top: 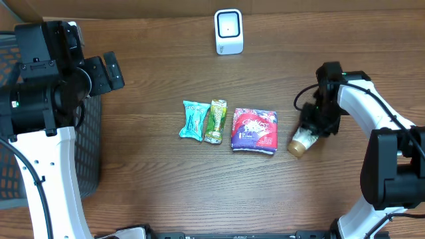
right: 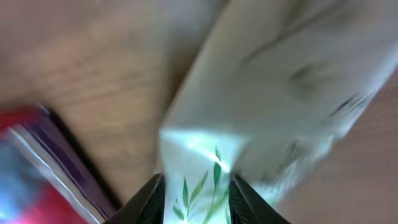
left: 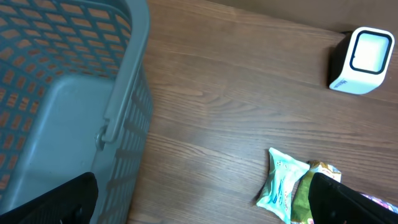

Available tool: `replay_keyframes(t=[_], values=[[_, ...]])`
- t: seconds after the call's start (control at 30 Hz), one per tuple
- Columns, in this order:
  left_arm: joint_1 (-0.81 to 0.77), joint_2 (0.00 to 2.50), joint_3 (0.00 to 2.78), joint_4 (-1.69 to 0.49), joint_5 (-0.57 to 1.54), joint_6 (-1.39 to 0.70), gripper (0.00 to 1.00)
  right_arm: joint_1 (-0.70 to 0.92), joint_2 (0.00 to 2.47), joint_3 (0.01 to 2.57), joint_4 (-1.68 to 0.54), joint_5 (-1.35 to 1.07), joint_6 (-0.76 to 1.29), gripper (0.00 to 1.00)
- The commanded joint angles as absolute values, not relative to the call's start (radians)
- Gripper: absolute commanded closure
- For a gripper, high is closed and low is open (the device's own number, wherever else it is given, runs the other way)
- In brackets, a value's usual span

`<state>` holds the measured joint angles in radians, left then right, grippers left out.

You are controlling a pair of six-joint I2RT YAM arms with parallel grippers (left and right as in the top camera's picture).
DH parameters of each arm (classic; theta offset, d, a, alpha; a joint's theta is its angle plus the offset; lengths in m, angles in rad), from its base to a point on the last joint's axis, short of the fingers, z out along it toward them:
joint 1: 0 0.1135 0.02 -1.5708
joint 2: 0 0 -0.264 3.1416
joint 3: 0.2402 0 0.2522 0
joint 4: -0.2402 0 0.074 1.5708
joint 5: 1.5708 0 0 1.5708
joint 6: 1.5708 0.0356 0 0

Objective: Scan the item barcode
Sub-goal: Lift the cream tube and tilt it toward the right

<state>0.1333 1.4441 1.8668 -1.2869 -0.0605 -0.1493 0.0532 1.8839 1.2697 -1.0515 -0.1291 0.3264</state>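
White packet with a tan end and a green leaf print [top: 302, 141] is lying on the brown wooden table [top: 166, 199]. It is just right of the other packs and well apart from the scanner, so the scan itself is not yet done.

The grey mesh plastic basket [top: 89, 149] is standing at the table's left edge. The purple-and-red flat pack [top: 254, 130] is sitting untouched, and so are the white box-shaped scanner [top: 228, 31] at the far edge, the teal wrapper [top: 194, 121] and the green wrapper [top: 215, 121].

The right gripper [top: 310, 131] is bearing down on the packet, its dark fingers [right: 149, 198] hugging both sides at a narrow setting. How firm that hold is, I cannot tell. Judging from this, pickup is only beginning. The left gripper [left: 200, 186] is hanging wide and empty beside the basket.

Lifting the packet, carrying it to the scanner and presenting its barcode are all remaining. No barcode is showing in any view.
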Motion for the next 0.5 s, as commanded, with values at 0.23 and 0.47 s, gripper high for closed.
replay_keyframes(t=[0.23,0.47], values=[[0.136,1.445,1.869,-1.284,-0.055,-0.130,0.00,0.008,1.898,1.467,-1.113,-0.066,0.340,0.60],[0.136,1.445,1.869,-1.284,-0.055,-0.130,0.00,-0.007,1.898,1.529,-1.233,0.000,0.413,0.78]])
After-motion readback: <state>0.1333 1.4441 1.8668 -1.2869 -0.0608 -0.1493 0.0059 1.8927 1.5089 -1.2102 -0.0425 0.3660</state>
